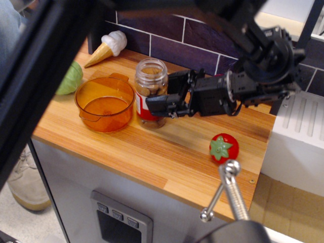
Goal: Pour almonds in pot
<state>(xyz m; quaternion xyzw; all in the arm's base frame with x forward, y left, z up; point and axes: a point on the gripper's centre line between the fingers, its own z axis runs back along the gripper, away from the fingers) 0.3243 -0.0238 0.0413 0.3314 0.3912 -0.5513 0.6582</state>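
The almonds fill a clear jar (150, 86) with a red-and-white label and no cap. It stands upright on the wooden counter, touching the right side of the orange pot (104, 104). The pot is empty, with two small handles. My gripper (164, 96) reaches in from the right at the height of the jar's label. Its jaws are spread, one finger across the front of the jar and the other behind it. Whether the fingers press on the jar does not show.
A green cabbage (71, 78) lies left of the pot. A toy ice-cream cone (107, 46) lies by the tiled back wall. A red tomato (224, 147) sits near the counter's front right edge. A white appliance (298, 136) stands to the right.
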